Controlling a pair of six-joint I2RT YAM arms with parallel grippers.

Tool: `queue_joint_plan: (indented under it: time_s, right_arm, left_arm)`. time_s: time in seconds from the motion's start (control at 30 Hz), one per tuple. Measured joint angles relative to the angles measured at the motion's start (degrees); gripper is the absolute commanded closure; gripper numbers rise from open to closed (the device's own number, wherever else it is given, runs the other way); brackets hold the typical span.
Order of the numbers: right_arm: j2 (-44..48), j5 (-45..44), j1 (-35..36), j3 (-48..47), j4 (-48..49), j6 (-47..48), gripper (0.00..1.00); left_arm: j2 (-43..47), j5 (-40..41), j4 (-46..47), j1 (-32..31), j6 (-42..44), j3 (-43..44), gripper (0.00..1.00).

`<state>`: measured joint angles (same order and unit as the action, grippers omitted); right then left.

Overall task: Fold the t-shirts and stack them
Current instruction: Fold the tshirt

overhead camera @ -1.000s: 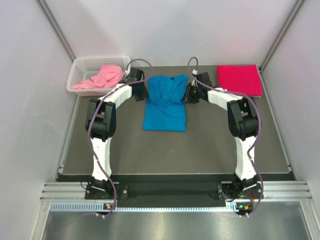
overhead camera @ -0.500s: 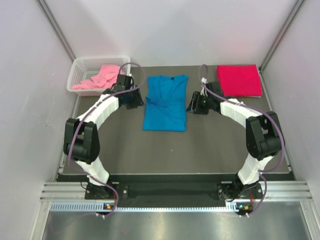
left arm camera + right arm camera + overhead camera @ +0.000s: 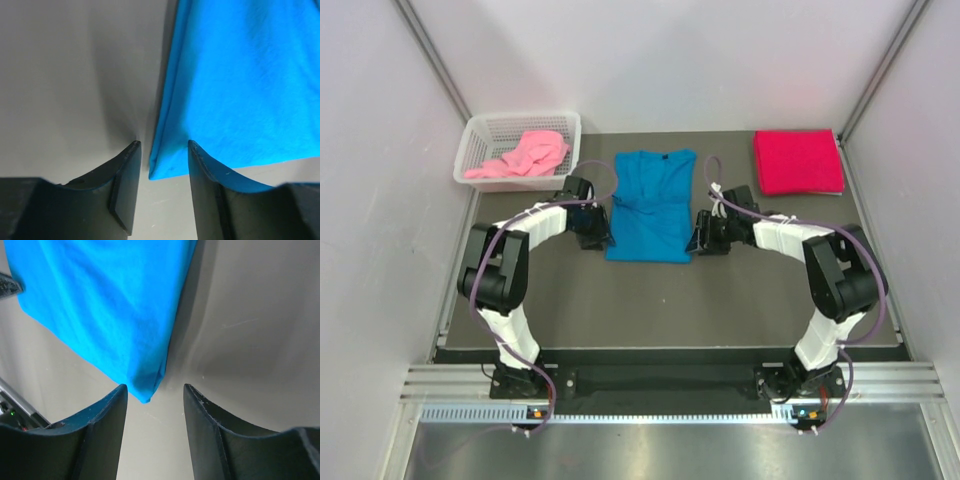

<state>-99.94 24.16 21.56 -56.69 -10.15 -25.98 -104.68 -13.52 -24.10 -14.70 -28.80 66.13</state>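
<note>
From above, we see both arms drawn back from the middle of the blue shirt (image 3: 651,205), where they worked a second ago, to its near end. The left pincer (image 3: 592,232) now sits just beside the near-left corner of the hem and the right pincer (image 3: 703,238) just beside the near-right corner. The shirt lies flat in the middle of the worktop (image 3: 660,300) as a narrow strip, collar at the far end and sleeves already turned in. The red shirt (image 3: 798,162) lies folded at the far right, and the pink shirt (image 3: 525,155) is crumpled in the basket (image 3: 520,118) at the far left. In the left wrist view, the left pincer (image 3: 164,145) stands open and low over the worktop. The hem corner of the blue shirt (image 3: 240,75) lies in the gap between its jaws, not yet pinched. In the right wrist view, the right pincer (image 3: 155,387) is likewise open, with the other corner of the blue shirt (image 3: 110,300) pointing into the mouth of the gap and nothing gripped. We judge the side folds finished, and this shift to the hem prepares the lengthwise fold. Both corners need a clean pinch through all the layers before they go up toward the collar. One shirt looks done, one is mid-fold and one is untouched.
</note>
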Motion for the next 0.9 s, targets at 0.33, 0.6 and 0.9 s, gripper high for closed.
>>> queue_joint_plan:
  time_s: [0.33, 0.6, 0.9]
  right_arm:
    - [-0.7, 0.4, 1.6, 3.5, 3.1, -0.1, 0.96]
    - [7.9, -1.6, 1.6, 13.9, 4.6, -1.3, 1.00]
    - [23.1, -4.0, 5.1, 25.7, 2.7, -3.5, 0.72]
  left_arm:
    - [-0.8, -2.2, 3.0, -0.1, -1.0, -1.9, 1.00]
    - [9.1, -0.4, 5.3, -3.0, -4.6, -13.9, 0.97]
    - [21.1, 2.4, -0.4, -5.8, -6.9, -21.4, 0.60]
